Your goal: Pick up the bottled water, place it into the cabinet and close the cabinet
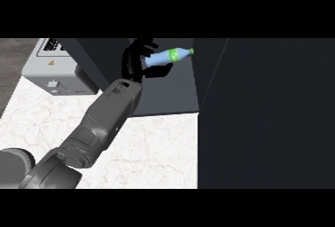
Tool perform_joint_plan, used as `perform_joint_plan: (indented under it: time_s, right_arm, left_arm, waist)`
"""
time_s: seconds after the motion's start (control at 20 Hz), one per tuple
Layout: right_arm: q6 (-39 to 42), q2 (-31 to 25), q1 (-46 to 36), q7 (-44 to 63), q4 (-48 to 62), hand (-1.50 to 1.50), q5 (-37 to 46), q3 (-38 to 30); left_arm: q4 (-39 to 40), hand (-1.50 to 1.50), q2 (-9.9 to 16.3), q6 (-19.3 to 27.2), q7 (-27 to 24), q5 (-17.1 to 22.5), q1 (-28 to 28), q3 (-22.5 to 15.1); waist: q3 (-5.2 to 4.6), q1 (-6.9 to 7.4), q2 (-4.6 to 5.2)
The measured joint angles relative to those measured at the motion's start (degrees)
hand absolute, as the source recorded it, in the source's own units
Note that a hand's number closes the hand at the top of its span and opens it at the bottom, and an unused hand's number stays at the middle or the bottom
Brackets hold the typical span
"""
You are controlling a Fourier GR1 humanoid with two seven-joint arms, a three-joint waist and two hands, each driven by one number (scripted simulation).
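My left hand [141, 55] is up at the far side of the counter [39, 119], fingers and thumb curled round the bottle [169, 56]. The bottle lies tilted in my grip, pale blue body, green band, green cap pointing right and slightly up. It sits inside the dark cabinet [163, 93], held clear of its floor. The cabinet door [268, 115] stands as a big dark slab on the right, just beside the bottle's cap. A grey appliance [56, 71] sits far left on the marble. My forearm [104, 119] runs up from the near left.
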Motion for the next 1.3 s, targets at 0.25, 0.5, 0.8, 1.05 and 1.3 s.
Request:
perform_joint_plan:
  time_s: [0.25, 0.5, 0.8, 1.05, 1.3]
  right_arm:
    - [0.52, -0.38, 0.97, -0.50, -0.31, -1.50, -0.06, 0.14]
    - [0.50, -0.42, 1.30, -0.50, -0.58, -1.50, 0.12, 0.44]
    - [0.05, -0.25, 0.57, -0.50, -0.45, -1.50, 0.29, 0.14]
    - [-0.21, -0.08, 1.23, -1.25, -0.67, -1.50, 0.70, 0.19]
    - [-0.66, -0.18, 2.05, -1.46, -1.28, -1.50, 1.44, 0.18]
  left_arm:
    - [1.17, -1.50, 0.34, -0.02, 0.17, 0.36, -0.19, 0.87]
    - [1.44, -1.50, 0.40, 0.13, 0.31, 0.68, -0.34, 1.61]
    - [-0.97, -1.50, 0.49, -4.05, -2.62, 2.38, 0.34, 3.64]
    - [-4.21, -1.50, 0.09, -10.36, -7.05, 4.09, 1.52, 5.74]
    - [-7.56, -1.50, -1.15, -16.29, -11.63, 5.11, 3.54, 6.96]
  waist:
    - [0.13, -0.54, -0.13]
    - [0.15, -0.58, -0.13]
    - [0.01, -0.24, 0.00]
    - [-0.03, 0.35, 0.01]
    - [0.12, 1.41, -0.48]
